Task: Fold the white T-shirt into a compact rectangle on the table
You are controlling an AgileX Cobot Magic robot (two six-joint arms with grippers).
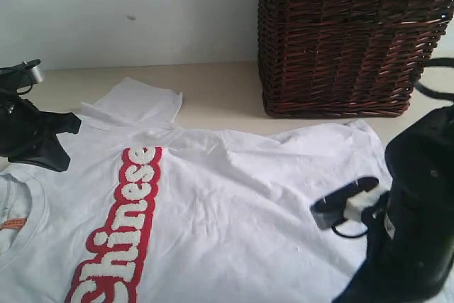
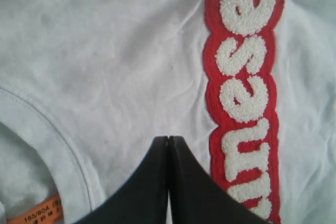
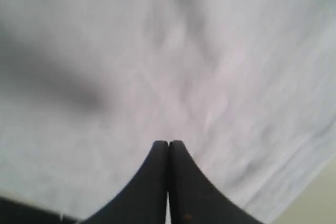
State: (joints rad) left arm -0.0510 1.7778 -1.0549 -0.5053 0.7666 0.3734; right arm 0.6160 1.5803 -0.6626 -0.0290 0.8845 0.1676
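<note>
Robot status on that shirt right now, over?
Both grippers shut, empty: left gripper by the red lettering, right gripper over plain cloth. White T-shirt spread unfolded on the table. Wicker basket behind, off the shirt.

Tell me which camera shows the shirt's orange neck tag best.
The left wrist view: the orange neck tag is close, its print partly readable, though the frame edge crops it. The exterior view shows only a small orange sliver near the picture's left edge. The right wrist view shows only the white T-shirt, no tag.
</note>
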